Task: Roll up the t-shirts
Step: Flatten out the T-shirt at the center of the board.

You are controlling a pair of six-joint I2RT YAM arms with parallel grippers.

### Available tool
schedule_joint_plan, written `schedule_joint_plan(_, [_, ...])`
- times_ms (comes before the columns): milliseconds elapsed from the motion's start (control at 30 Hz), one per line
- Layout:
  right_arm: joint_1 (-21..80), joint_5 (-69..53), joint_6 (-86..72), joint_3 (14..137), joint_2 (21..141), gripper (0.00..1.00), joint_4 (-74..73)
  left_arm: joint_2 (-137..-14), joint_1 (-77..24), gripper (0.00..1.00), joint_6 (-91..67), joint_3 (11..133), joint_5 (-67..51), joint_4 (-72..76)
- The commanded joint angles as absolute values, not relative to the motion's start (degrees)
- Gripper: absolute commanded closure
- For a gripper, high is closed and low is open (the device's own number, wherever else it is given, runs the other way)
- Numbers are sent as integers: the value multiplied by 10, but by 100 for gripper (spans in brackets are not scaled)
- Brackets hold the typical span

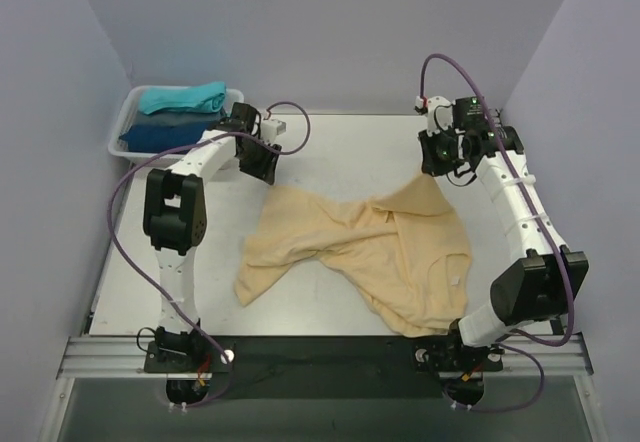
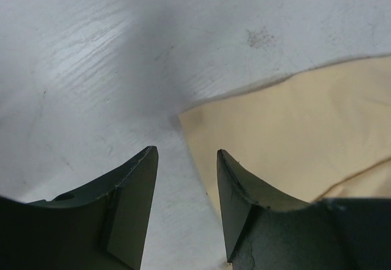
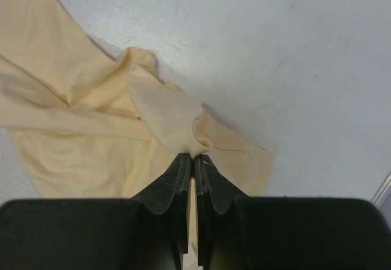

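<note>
while the tan shirt [image 1: 350, 252] lies unrolled, it is pinched by the right hand [image 3: 194, 159]; the left hand [image 2: 186, 154] is spread.

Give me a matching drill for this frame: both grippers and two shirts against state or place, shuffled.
1. left gripper
2. right gripper
3. tan t-shirt
4. teal t-shirt

A. in the basket
B. shut on a fold of cloth
C. open over the table
D. crumpled on the table

Pairs: 1-C, 2-B, 3-D, 4-A
</note>
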State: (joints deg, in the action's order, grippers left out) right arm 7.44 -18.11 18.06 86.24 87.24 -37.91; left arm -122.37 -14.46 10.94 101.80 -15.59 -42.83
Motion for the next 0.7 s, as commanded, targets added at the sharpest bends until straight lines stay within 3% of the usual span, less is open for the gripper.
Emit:
schedule_joint_plan(0, [54, -156, 135, 907, 881, 100, -365, -1266, -142, 46, 68, 1077, -157, -414])
schedule_joint_plan(667, [47, -137, 136, 928, 917, 100, -366, -1332, -141, 55, 69, 1102, -194, -432])
